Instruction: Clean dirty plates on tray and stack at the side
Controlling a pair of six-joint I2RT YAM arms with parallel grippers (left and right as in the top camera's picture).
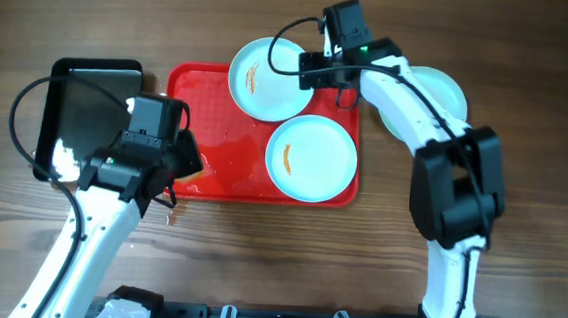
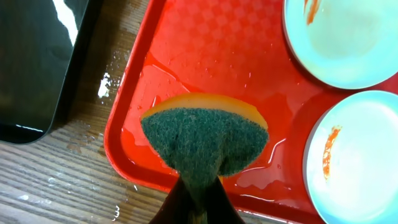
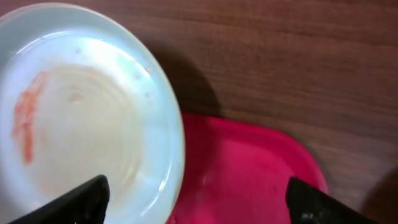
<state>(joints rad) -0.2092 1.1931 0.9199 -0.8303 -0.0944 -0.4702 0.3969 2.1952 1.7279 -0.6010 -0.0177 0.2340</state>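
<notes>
The red tray [image 1: 213, 164] lies mid-table. Two pale plates with orange smears sit on it: one [image 1: 270, 78] overhanging its back edge, one [image 1: 311, 159] at its right front. A third plate [image 1: 439, 95] lies on the table to the right, partly hidden by my right arm. My left gripper [image 2: 199, 199] is shut on a green-and-yellow sponge [image 2: 205, 140] held above the wet front-left part of the tray [image 2: 205, 50]. My right gripper [image 3: 196, 199] is open, straddling the right rim of the back plate [image 3: 81, 112] above the tray's corner [image 3: 249, 168].
A glossy black tray [image 1: 87, 115] lies left of the red tray, also in the left wrist view [image 2: 37, 62]. Water pools on the red tray below the sponge, with droplets on the wooden table beside it.
</notes>
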